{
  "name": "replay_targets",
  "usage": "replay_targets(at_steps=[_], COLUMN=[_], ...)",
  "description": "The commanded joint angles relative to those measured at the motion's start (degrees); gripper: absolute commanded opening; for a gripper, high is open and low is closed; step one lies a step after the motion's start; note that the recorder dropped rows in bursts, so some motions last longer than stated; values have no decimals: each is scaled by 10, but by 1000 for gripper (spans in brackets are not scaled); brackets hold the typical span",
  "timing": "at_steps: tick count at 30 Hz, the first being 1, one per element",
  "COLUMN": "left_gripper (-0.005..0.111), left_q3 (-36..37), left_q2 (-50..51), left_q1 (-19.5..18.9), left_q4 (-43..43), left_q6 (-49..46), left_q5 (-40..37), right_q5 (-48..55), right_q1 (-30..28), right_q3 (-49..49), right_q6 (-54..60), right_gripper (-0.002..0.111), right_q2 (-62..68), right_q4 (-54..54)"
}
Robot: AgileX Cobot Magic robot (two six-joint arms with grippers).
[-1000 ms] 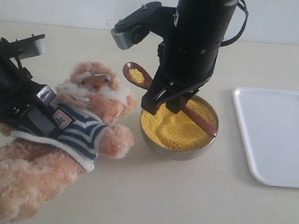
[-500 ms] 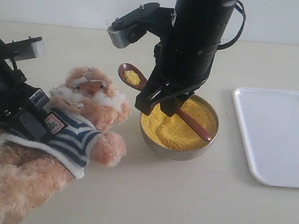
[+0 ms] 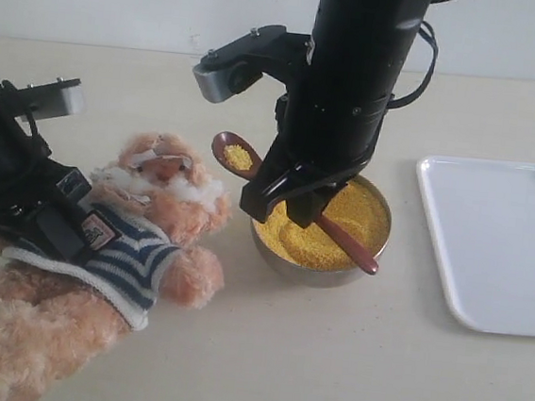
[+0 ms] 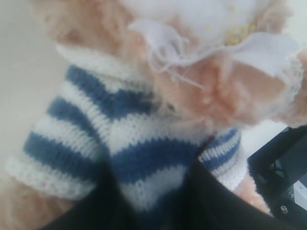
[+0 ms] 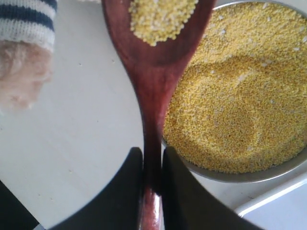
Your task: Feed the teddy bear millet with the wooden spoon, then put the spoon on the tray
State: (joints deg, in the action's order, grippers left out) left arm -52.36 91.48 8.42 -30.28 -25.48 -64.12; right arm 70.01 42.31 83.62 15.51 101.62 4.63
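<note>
Nearest the camera, at the left, the fluffy light-brown plush teddy bear in a navy-and-white striped shirt (image 3: 143,217) lies slanted on the pale tabletop (image 3: 328,358). Its legs point to the near left corner and its head and white muzzle are raised toward the middle. The left gripper (image 3: 52,222) clamps the bear's torso, and in the left wrist view its dark fingers (image 4: 108,196) pinch the striped knit between them. Just beyond the bear's arm sits the round metal bowl (image 3: 285,259), filled with fine bright yellow millet (image 3: 357,209). The small dark reddish-brown wooden spoon (image 3: 237,153) hangs above it. Its long axis runs diagonally: the handle end lies over the bowl's near right rim, and the round spoon bowl points up and left toward the bear's head. The spoon bowl faces upward and carries a small heap of millet, near the bear's face but apart from the muzzle. The right gripper (image 3: 287,198) comes down from above with its fingers (image 5: 180,191) closed narrowly on the slim handle. To the right, well apart from the bowl, lies the flat white rectangular tray with rounded corners (image 3: 500,242).
</note>
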Motion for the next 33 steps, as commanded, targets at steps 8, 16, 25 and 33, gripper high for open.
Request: replay_targets(at_steps=[8, 16, 25, 33], left_gripper=[4, 4, 4, 4], left_q3=[-2, -2, -2, -2], left_q2=[8, 8, 8, 8], left_q1=[3, 3, 6, 49], left_q4=[-3, -3, -7, -9], left_q6=[6, 6, 6, 6], left_q5=[-2, 3, -3, 15], right_q5=[0, 0, 0, 0], right_q1=[6, 17, 17, 17], right_q3=[-3, 15, 35, 35], right_q6=[0, 8, 1, -2], right_gripper=[-1, -1, -1, -1], right_q2=[25, 45, 51, 55], right_q4=[21, 23, 24, 40])
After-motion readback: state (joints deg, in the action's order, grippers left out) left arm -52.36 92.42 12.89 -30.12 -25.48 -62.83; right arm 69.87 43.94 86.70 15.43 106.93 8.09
